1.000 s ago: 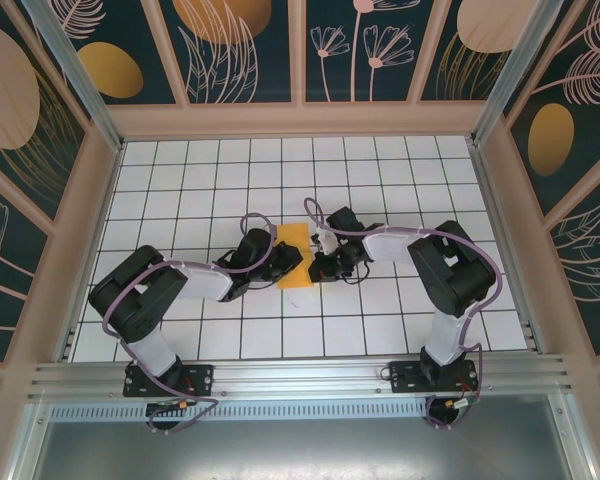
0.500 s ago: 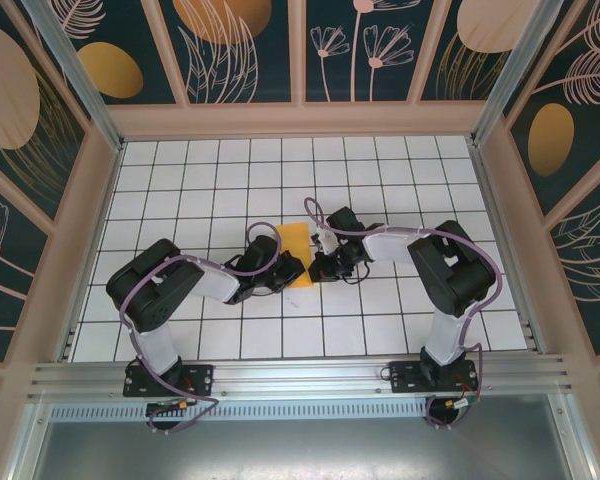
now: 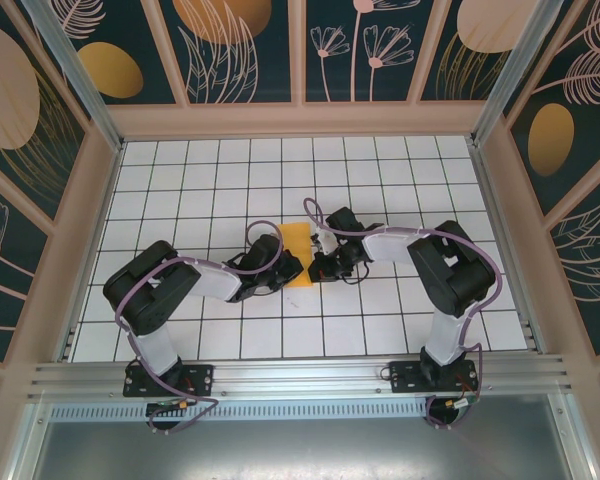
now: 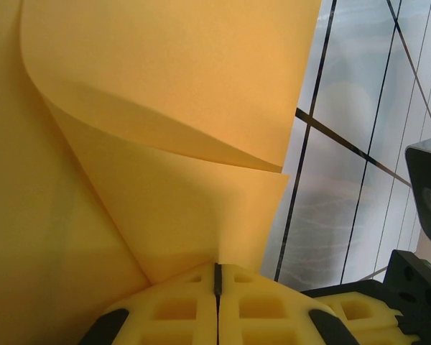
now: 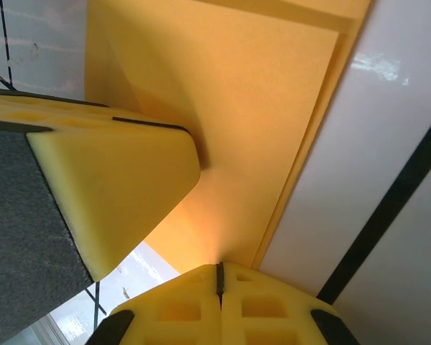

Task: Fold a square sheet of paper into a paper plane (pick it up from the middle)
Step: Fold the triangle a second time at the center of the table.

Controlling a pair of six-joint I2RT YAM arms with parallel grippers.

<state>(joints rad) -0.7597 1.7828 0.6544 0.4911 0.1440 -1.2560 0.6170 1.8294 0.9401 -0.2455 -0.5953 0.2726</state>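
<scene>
- The sheet of paper [image 3: 297,250] lies partly folded on the white gridded table [image 3: 380,180], near its middle, between the two grippers
- The left gripper [image 3: 285,272] sits at the sheet's near edge; the right gripper [image 3: 317,266] is right beside it
- In the left wrist view the left gripper [image 4: 217,287] has its yellow pads pressed together, and the sheet [image 4: 165,86] tapers down into the seam between them, one flap curling up above a lower layer
- In the right wrist view the right gripper [image 5: 219,284] is likewise fully closed, with the layered edge of the sheet [image 5: 258,122] running into its seam
- A yellow finger of the left gripper [image 5: 115,187] rests against the sheet just beside the right gripper's tips
</scene>
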